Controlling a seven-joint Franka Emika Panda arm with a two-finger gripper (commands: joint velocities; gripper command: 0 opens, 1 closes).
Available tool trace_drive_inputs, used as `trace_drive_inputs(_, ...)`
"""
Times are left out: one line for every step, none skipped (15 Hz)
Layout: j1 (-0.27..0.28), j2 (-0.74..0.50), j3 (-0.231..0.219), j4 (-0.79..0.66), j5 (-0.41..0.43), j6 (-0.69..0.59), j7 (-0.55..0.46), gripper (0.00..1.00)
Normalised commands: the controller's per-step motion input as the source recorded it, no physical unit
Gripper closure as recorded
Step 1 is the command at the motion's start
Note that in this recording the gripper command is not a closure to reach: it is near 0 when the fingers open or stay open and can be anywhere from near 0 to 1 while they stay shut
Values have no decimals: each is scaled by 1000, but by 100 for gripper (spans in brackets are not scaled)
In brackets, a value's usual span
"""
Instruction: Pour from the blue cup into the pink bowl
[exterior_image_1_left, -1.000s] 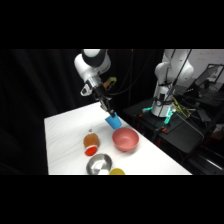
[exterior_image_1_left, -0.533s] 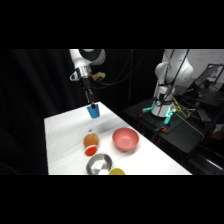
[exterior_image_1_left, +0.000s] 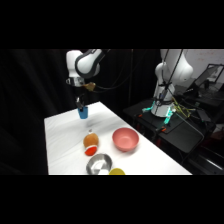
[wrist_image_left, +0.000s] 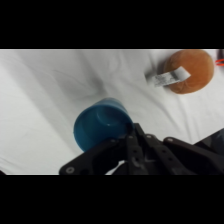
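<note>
Your blue cup (exterior_image_1_left: 83, 112) sits upright at the far left of the bench (exterior_image_1_left: 65, 145), at or just above its surface; which of the two you cannot tell. The claw (exterior_image_1_left: 80, 105) comes down on it from above. In the wrist view the cup (wrist_image_left: 102, 127) shows its open mouth just ahead of the black linkage, with one finger at its rim, so the claw appears to be pinching the cup's wall.

The pink bowl (exterior_image_1_left: 125, 139) stands well apart, nearer and to the right. A brown and red object (exterior_image_1_left: 90, 143) lies between the two, a silver metal bowl (exterior_image_1_left: 99, 163) sits at the near edge, and something yellow (exterior_image_1_left: 117, 171) is beside it.

If the pour is done, lower the cup straight and level until its base rests flat, then release and lift clear vertically so the rim is not dragged over. If it isn't, carry the cup over the bowl's centre before tipping.

Compared with half a second ago, the cup is lower and slightly farther left; a second ago it was tilted just above the pink bowl.
</note>
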Motion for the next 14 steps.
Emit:
trace_drive_inputs(167,257,-102,278,-332,74,657,5)
trace_drive_inputs(166,207,-96,247,-284,18,580,5)
trace_drive_inputs(153,178,-82,229,-233,-44,501,5)
trace_drive_inputs(129,140,-61,199,-175,-80,418,5)
trace_drive_inputs(129,110,-60,155,-167,-74,370,5)
trace_drive_inputs(123,83,-52,117,-157,-67,321,5)
trace_drive_inputs(115,65,-41,84,-137,-54,278,5)
trace_drive_inputs(109,51,-24,51,-117,-29,239,5)
trace_drive_inputs(89,37,-3,35,-87,-22,193,5)
trace_drive_inputs(73,31,23,15,-64,-12,143,5)
trace_drive_inputs(70,29,22,5,-68,0,134,5)
trace_drive_inputs(67,42,26,1,-66,10,127,5)
trace_drive_inputs(58,49,30,-2,-61,12,113,5)
trace_drive_inputs(53,47,28,-2,-62,10,107,5)
